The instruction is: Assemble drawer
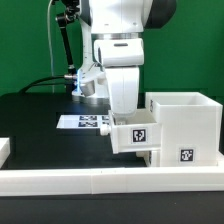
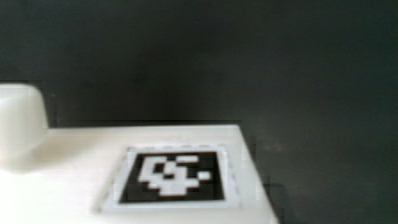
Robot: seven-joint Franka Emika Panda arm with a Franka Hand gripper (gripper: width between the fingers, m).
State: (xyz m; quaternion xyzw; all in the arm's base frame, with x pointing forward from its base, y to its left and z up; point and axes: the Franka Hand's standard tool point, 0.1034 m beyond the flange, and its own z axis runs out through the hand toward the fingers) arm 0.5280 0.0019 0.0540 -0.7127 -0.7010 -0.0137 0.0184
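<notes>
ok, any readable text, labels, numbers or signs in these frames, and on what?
No words, brand names or numbers can be read in either view.
Square black-and-white tag on the small tray: pattern only, no letters.
Same kind of tag low on the tall housing: pattern only.
Tags on the marker board: too small to make out.
Wrist view: one tag on a white part, blurred, no characters.

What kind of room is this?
Probably a robot lab: a green backdrop, a black table with a marker board, and a gripper at the tagged white drawer.
</notes>
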